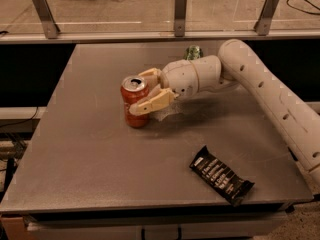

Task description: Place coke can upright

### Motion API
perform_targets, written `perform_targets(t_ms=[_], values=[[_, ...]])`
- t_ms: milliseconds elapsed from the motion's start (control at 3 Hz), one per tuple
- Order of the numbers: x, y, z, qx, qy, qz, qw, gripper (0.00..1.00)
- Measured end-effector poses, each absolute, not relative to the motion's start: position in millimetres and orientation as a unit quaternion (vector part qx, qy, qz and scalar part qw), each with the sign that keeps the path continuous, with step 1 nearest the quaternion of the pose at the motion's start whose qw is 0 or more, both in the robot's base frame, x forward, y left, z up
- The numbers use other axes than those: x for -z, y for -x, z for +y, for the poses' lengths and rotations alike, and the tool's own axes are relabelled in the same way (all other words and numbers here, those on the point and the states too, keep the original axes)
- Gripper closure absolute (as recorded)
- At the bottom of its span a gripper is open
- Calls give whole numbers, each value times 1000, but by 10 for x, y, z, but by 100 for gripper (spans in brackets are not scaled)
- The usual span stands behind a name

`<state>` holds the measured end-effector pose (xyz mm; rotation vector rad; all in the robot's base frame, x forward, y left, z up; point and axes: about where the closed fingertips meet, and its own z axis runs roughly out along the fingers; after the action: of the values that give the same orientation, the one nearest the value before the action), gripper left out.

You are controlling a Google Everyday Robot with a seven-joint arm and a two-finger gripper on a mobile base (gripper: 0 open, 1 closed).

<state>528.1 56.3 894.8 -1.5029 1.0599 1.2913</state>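
with fingers (152, 102) opening around the coke can (132, 93), one in front and one behind, leaves it standing on the counter (90, 164). lets go at the sides, about the middle of the can, so as to leave the silver top facing up and the bottom free to sit flat. reaches in from the right, with the big white arm (260, 89) stretched low over the counter, so as to come at the can from the side and not from above.

looks to have the bottom of the can touching the counter, left of the middle and a bit toward the back. hard to tell if all the weight is down yet. seems almost straight up, maybe leaning a tiny bit.

probably near the end of the job: can up on its end, the letting go already under way. calls for a slow, gentle end to the opening, both sides at once, so as not to nudge the can over. then a pull back to the right, straight away from the can. could go wrong with a sticking or dragging finger; easy to tip, being small and light.

stands well apart from a green can (193, 52) at the back, partly hidden behind the arm, and from a black snack bar (221, 175) lying flat near the front right. no need to touch either one.
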Motion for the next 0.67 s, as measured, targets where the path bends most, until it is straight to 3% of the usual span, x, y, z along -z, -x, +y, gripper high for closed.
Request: perform_targets(t_ms=[333,667], values=[[-8883,-5249,480,-517,604,430,428,0],[-8891,-5303,276,-497,612,444,426,0]])
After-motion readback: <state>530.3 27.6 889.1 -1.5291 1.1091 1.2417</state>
